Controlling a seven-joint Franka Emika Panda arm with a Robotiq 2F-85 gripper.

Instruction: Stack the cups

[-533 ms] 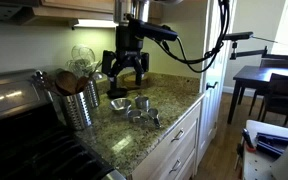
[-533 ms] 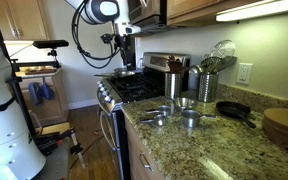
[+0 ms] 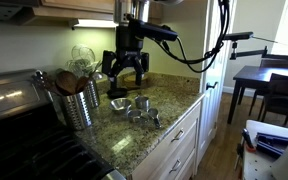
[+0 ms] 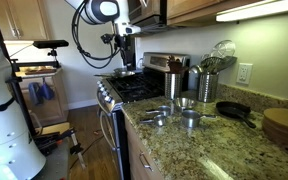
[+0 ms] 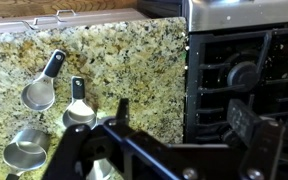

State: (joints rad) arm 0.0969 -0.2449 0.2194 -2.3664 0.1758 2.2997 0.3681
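Surface: a speckled granite counter (image 3: 179,98) in a kitchen, next to a black gas stove (image 5: 246,70).
Gripper: the gripper (image 3: 127,78) hangs above the counter, jaws spread wide, nothing between them.
Cups: the steel measuring cups (image 5: 39,93) lie spread out on the granite below it.
Beside: a ribbed canister (image 3: 81,103) with wooden utensils stands near the cups.

4 meas. cups (image 3: 118,103), 2 utensil canisters (image 3: 81,106), 1 black skillet (image 4: 234,111), 1 stove (image 4: 136,88)
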